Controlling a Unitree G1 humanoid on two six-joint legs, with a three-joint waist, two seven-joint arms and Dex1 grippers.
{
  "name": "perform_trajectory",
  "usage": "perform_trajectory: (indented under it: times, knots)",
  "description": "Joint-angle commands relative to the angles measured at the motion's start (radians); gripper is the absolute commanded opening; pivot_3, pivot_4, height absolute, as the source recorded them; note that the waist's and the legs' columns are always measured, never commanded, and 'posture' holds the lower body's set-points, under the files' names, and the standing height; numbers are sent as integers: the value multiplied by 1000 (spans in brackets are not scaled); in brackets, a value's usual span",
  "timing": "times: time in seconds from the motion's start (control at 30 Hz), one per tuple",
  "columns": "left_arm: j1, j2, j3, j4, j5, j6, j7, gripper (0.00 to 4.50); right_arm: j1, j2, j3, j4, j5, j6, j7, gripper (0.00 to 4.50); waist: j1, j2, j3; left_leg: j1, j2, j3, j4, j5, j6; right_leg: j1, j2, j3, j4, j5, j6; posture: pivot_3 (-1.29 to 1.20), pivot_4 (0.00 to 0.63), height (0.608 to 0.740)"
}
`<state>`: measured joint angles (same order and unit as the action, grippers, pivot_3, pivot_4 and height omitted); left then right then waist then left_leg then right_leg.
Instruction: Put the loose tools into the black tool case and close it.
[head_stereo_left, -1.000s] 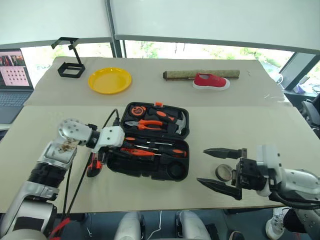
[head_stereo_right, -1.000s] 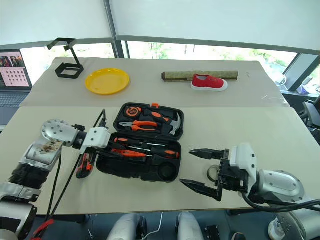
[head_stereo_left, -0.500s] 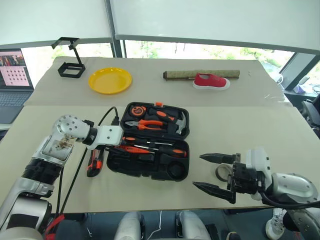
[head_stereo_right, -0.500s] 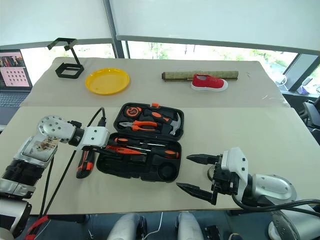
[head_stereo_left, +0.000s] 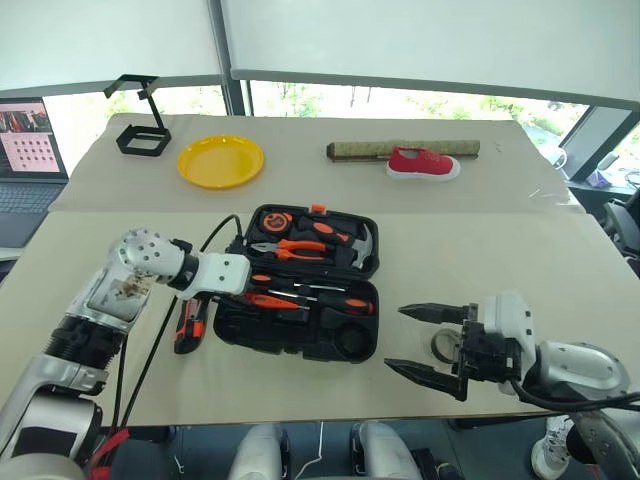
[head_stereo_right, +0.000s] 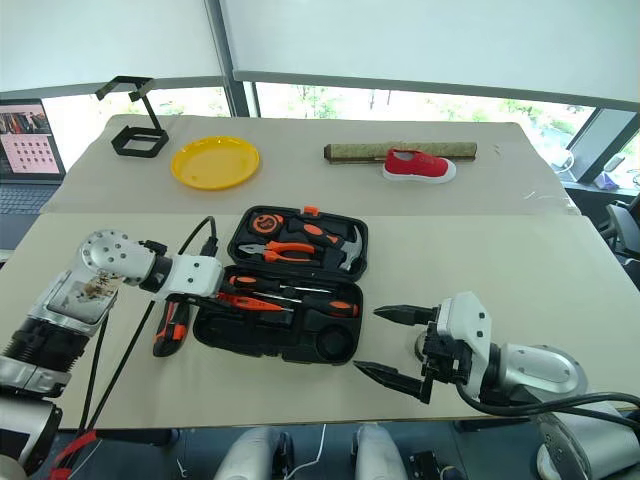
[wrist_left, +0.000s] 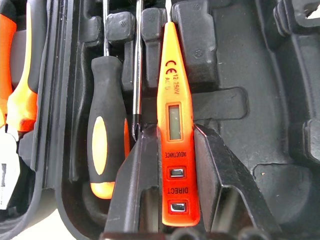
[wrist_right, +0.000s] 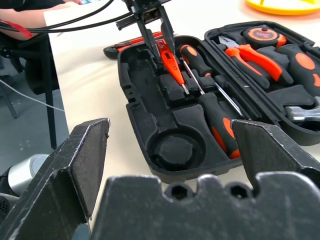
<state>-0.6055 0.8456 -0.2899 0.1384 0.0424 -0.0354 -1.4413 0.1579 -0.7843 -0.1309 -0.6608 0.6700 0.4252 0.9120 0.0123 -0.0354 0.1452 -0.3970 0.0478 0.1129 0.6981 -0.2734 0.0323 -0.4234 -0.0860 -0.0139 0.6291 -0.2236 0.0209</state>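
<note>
The black tool case (head_stereo_left: 292, 347) lies open in the middle of the table. My left gripper (head_stereo_left: 262, 297) reaches into its near half from the left, shut on the slim orange tester screwdriver (wrist_left: 172, 120). The tester's tip lies among the moulded slots. Two black-and-orange screwdrivers (wrist_left: 102, 140) (wrist_right: 220, 127) lie in slots beside it. The orange-black utility knife (head_stereo_left: 190, 325) rests on the table just left of the case. My right gripper (head_stereo_left: 394, 337) hovers open to the right of the case. The small tape roll (head_stereo_left: 443, 346) sits on the table just behind its fingers.
Orange pliers (head_stereo_left: 290, 248), a hammer (head_stereo_left: 362, 245) and a round tape measure (head_stereo_left: 274, 221) sit in the case's far half. Farther back are a yellow plate (head_stereo_left: 220, 160), a black wire stand (head_stereo_left: 140, 125), a red shoe (head_stereo_left: 423, 162) and a long block (head_stereo_left: 400, 148). A laptop (head_stereo_left: 25, 150) stands far left.
My left arm has lifted its elbow and the wrist has tilted a little, with the tester still held over the case. The right gripper has barely shifted.
</note>
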Motion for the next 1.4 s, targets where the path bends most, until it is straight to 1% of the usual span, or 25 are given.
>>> perform_trajectory:
  times: [0.03,0.23,0.3,0.33,0.4,0.5,0.53,0.57,0.7,0.8,0.83,0.87,0.93,1.07,1.1,1.13,1.17,1.4]
  knots:
    - [22,17,-60,-24,63,35,-18,444,-27,-2,-2,-14,8,12,-8,4500,-1,0,0,0,0,0,0,0,0,0,0,0,0,0,0,0,150,740]
    - [41,5,-65,-59,52,95,-10,444,-43,1,9,-20,11,27,-14,4500,0,0,0,2,0,0,0,0,0,1,0,1,0,0,0,0,150,740]
    - [44,16,-51,-55,31,87,-25,1445,-43,1,7,-21,14,27,-13,4500,0,0,-1,2,0,0,0,0,0,1,0,1,0,0,0,0,150,740]
    - [46,18,-41,-52,20,82,-27,1598,-42,0,6,-22,16,27,-12,4500,-1,0,-1,2,0,0,0,0,0,1,0,1,0,0,0,0,150,740]
    - [46,12,-12,-42,-21,55,-34,2383,-41,1,5,-25,22,29,-11,4500,-3,0,-1,2,0,0,0,0,0,1,1,1,0,0,0,0,150,740]
    - [30,-8,31,-4,-73,-14,-29,3317,-40,2,6,-28,29,33,-10,4500,-5,0,-1,2,0,0,-1,0,0,0,1,2,0,0,0,0,150,740]
    - [23,-11,41,7,-92,-29,-37,3752,-40,1,7,-28,30,34,-9,4500,-4,0,-1,2,0,0,-1,0,0,0,1,2,0,0,0,0,150,740]
    - [17,-17,56,17,-121,-45,-52,4041,-41,1,9,-28,30,35,-8,4500,-3,0,0,1,0,0,-1,0,0,0,1,2,0,0,0,0,150,740]
    - [-4,-41,102,53,-204,-52,-70,4041,-44,0,8,-16,31,31,1,4500,1,0,0,-2,1,0,1,0,0,-1,1,0,0,0,0,0,150,740]
    - [-8,-95,160,101,-287,-34,-46,4041,-48,12,14,4,22,13,12,4500,4,0,0,-1,1,0,2,0,0,-1,1,0,0,0,0,0,150,740]
    - [-2,-109,170,112,-303,-33,-47,3517,-50,19,16,10,19,6,14,4500,4,0,0,-2,1,0,3,0,0,-1,1,0,0,0,0,0,150,740]
    - [8,-118,175,116,-319,-23,-55,3374,-53,27,19,15,18,-1,15,4500,2,0,0,-2,1,-1,3,0,0,0,1,0,0,0,0,0,150,740]
    - [26,-134,186,123,-343,-16,-66,2536,-61,44,23,22,16,-12,17,4500,0,0,0,-2,1,-1,3,0,0,0,1,0,1,0,0,0,150,740]
    - [58,-149,178,192,-314,-70,-50,1058,-77,70,33,43,3,-39,25,4500,-3,0,0,-2,1,0,3,0,0,-1,1,0,1,0,0,0,150,740]
    - [66,-151,174,208,-304,-83,-43,797,-80,73,36,48,-1,-43,28,4500,-3,0,0,-2,1,0,3,0,0,-1,1,0,1,0,0,0,150,740]
    - [76,-153,171,216,-299,-90,-40,343,-83,74,38,53,-6,-48,32,4500,-2,0,0,-1,1,0,3,0,0,0,1,0,1,0,0,0,150,740]
    - [83,-154,169,222,-297,-99,-38,15,-85,76,39,57,-9,-50,34,4500,-1,0,0,-2,1,0,3,0,0,-1,1,0,1,0,0,0,150,740]
    - [107,-161,160,261,-246,-159,0,15,-105,81,41,74,-21,-52,45,4500,3,0,0,-2,1,-1,4,0,0,0,1,0,1,1,0,0,150,740]
